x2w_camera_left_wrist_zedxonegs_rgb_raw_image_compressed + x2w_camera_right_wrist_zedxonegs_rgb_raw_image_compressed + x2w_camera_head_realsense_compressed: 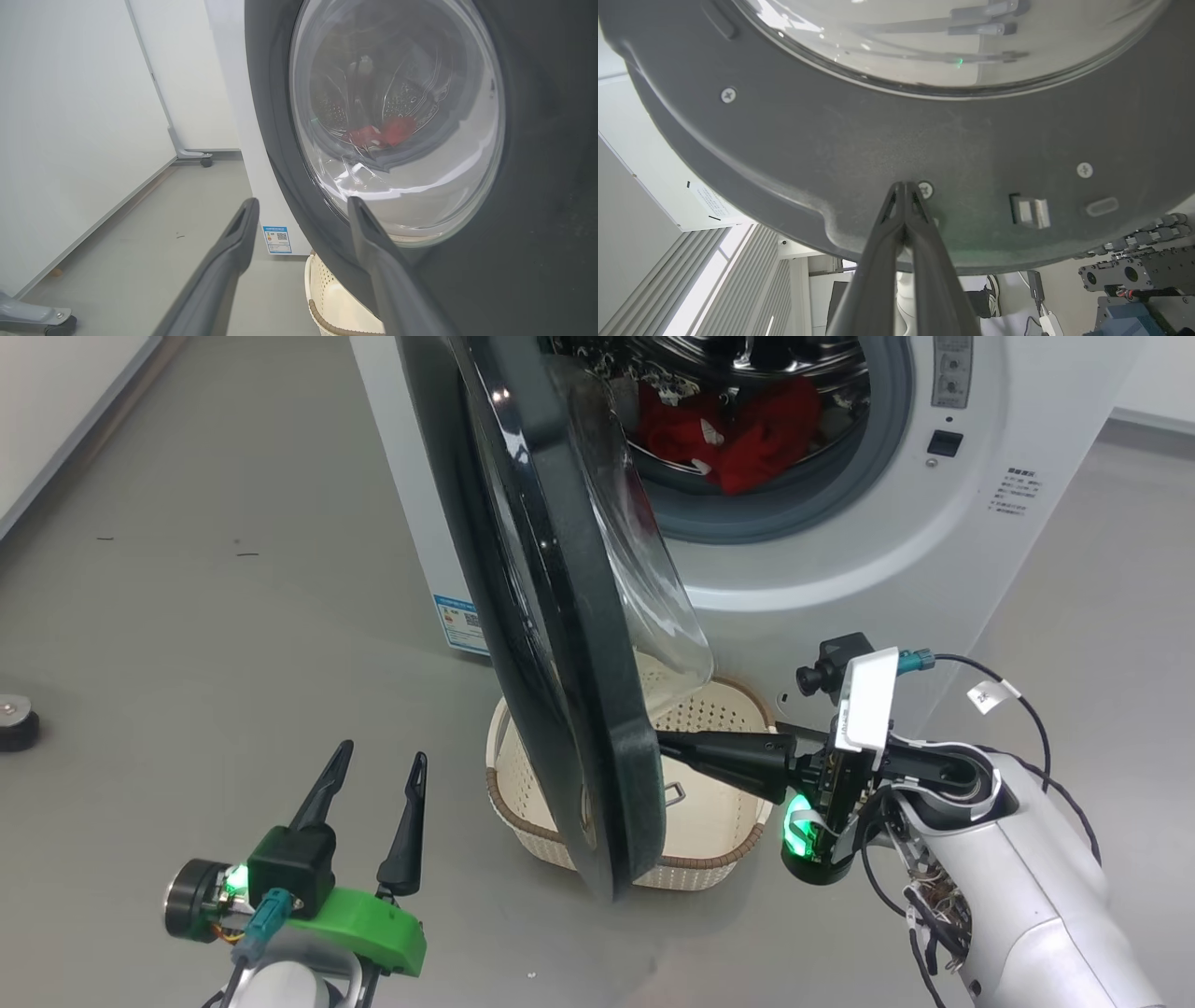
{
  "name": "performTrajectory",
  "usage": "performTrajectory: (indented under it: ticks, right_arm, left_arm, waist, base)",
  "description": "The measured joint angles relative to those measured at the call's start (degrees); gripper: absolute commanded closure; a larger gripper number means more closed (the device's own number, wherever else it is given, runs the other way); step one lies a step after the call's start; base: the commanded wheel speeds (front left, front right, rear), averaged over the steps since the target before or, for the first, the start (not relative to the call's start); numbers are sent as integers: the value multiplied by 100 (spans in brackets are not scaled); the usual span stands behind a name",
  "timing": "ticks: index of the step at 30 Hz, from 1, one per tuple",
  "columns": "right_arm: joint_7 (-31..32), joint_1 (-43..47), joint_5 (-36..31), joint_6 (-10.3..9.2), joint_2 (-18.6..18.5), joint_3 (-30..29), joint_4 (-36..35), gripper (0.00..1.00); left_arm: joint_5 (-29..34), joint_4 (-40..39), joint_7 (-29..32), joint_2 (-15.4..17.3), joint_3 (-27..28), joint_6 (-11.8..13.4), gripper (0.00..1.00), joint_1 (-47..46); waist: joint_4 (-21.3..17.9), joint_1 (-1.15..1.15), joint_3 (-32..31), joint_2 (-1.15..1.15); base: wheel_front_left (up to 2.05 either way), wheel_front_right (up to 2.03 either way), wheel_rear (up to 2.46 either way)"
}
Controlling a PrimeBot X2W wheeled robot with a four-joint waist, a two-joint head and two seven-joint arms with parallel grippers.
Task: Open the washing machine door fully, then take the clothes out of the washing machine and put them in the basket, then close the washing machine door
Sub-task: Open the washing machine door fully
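Progress stood at the first step, by my reading. The washing machine door [560, 644] hung swung out from the washing machine [887, 551], edge-on through the middle of the head view, roughly square to the machine's front. I judged it partly open, not yet fully open.

The right gripper [667, 745] reached in from 4 o'clock with its two dark fingers pressed together on nothing. In the right wrist view their tips sat at the door's dark inner face beside a screw, just below the glass bowl. They looked to be touching it, so a push outward seemed to be the step in hand.

The left gripper [384, 751] hovered at 7 o'clock with its fingers spread apart and empty. It was on the door's outer side and apart from it.

The red clothes [738, 434] lay in the steel drum at 1 o'clock, untouched. The basket [709, 868] sat on the grey floor [187, 616] at 6 o'clock, just in front of the machine. The door's lower edge hung over it, and no red fabric showed in the part of it that could be seen.

Left to do: finish the swing, lift the garment out, drop it in the basket, and shut the door. The overhanging door could hinder the drop.
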Motion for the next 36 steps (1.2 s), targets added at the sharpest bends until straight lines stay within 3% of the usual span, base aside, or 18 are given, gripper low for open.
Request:
performTrajectory:
  ticks: [26, 36]
  right_arm:
    - [-873, 324, 664, 0, -10, 1452, -692, 100]
    - [-1194, 325, 709, 0, -3, 1575, -722, 100]
  left_arm:
    - [21, 18, 0, 18, 156, -1, 0, 274]
    - [20, -29, 0, 18, 215, 0, 0, 332]
  waist:
    - [604, 0, -323, 0]
    - [594, 0, -293, 0]
  base:
    - [0, 0, 0]
    - [0, 0, 0]
